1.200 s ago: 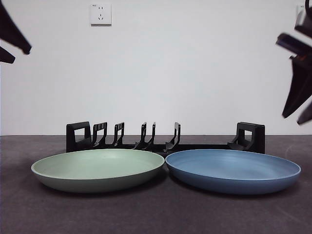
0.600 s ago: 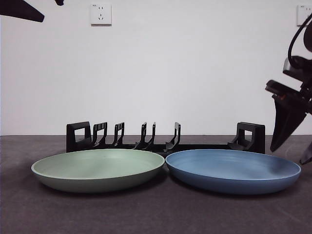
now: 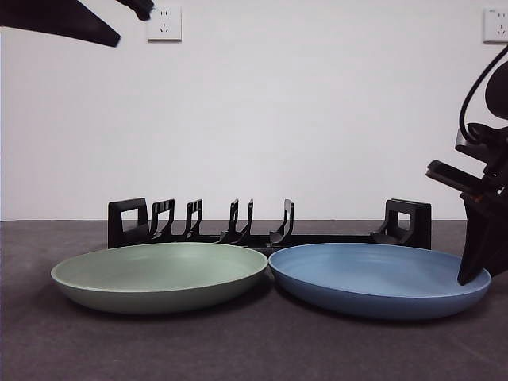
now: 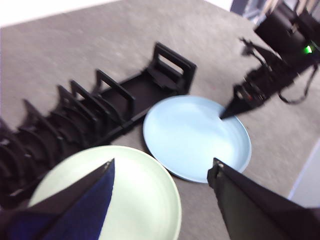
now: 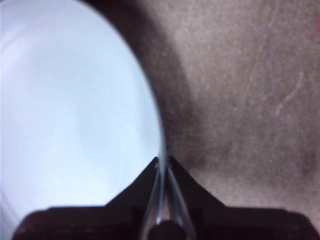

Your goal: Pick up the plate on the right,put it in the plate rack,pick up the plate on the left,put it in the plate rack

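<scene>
The blue plate (image 3: 373,274) lies on the right of the dark table, next to the green plate (image 3: 159,274) on the left. Behind both runs the black plate rack (image 3: 270,226) with its upright prongs, and nothing stands in it. My right gripper (image 3: 475,270) has come down at the blue plate's right rim. In the right wrist view the right gripper (image 5: 163,160) is shut on the thin rim of the blue plate (image 5: 75,115). My left gripper (image 4: 162,167) hangs open high above the green plate (image 4: 135,200), showing in the front view's top left corner (image 3: 131,24).
A white wall with two sockets (image 3: 163,23) (image 3: 496,24) stands behind the table. The rack (image 4: 100,105) sits close behind the plates, its end block (image 3: 409,222) just behind the blue plate's far right side.
The right arm has dropped from the upper right down to the blue plate's right rim and closed on it. The left gripper has swung further in along the top left.
</scene>
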